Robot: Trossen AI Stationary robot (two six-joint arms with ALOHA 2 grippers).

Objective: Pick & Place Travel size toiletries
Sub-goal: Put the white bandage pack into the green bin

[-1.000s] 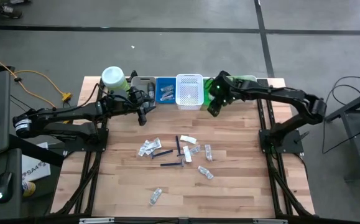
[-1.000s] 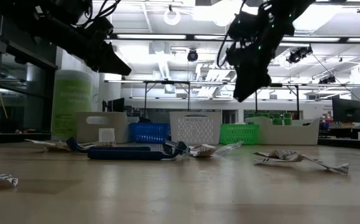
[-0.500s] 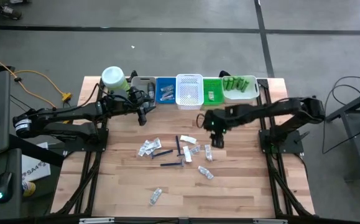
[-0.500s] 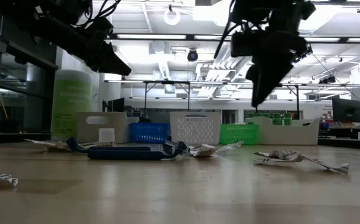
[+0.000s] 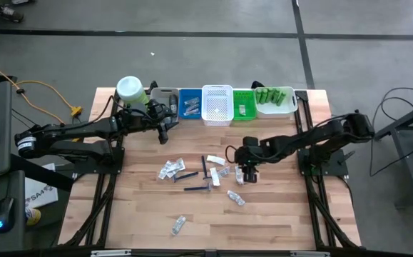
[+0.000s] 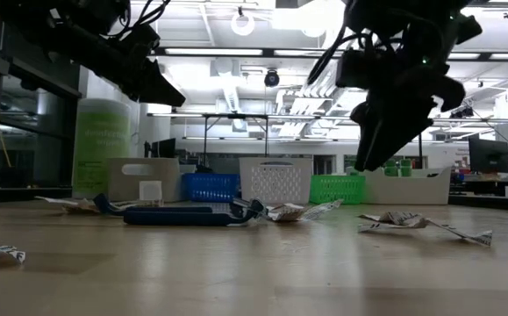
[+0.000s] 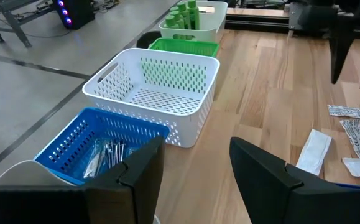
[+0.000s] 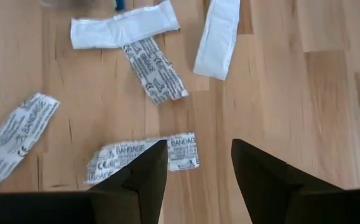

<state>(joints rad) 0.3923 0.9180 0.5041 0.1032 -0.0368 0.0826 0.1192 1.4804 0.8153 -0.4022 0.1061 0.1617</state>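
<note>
We find the right hand [image 5: 246,173] hanging low with fingers spread, empty, just above a bandage packet [image 8: 143,159] lying flat on the worktop [image 5: 277,214], long axis crosswise to the fingers.

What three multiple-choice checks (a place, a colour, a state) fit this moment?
1. Where is the right gripper?
A. over the green bin
B. over the sachets mid-table
C. off the table

2. What colour is the bin next to the white bin, on the jar's side?
A. blue
B. red
C. yellow

3. How do the right jaws stand?
A. shut on a bottle
B. shut on a stick
C. open, empty

Answers:
1 B: the high view shows it above the sachets.
2 A: the blue bin adjoins it.
3 C: the right wrist view shows a gap over a bandage sachet.
</note>
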